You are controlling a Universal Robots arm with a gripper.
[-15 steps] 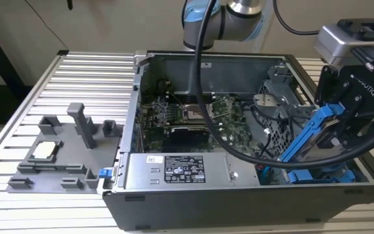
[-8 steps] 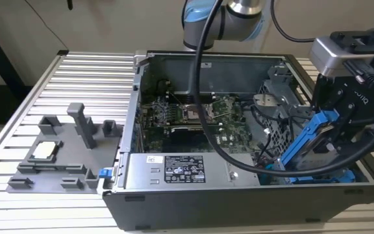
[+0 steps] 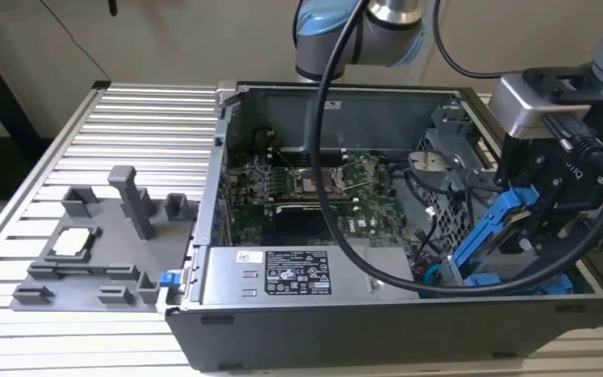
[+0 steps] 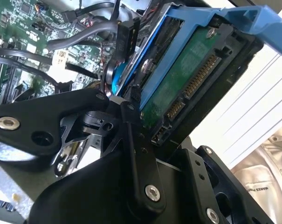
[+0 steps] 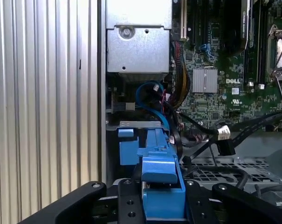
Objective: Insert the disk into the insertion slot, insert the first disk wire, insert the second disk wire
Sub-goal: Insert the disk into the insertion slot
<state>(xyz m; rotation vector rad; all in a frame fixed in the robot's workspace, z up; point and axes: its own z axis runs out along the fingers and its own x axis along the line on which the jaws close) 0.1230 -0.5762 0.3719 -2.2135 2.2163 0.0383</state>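
The disk (image 3: pixel 502 236), tilted on edge in its blue carrier, sits at the exterior view's right end of the open computer case (image 3: pixel 385 318), lower end at the insertion slot (image 3: pixel 527 284), pinched between the gripper (image 5: pixel 161 205) fingers beside the perforated cage (image 3: pixel 443 200)

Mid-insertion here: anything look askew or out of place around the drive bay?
The disk, held in the gripper, stands tilted over the insertion slot, not seated. Loose black cables cross the perforated cage beside it. No damage shows.
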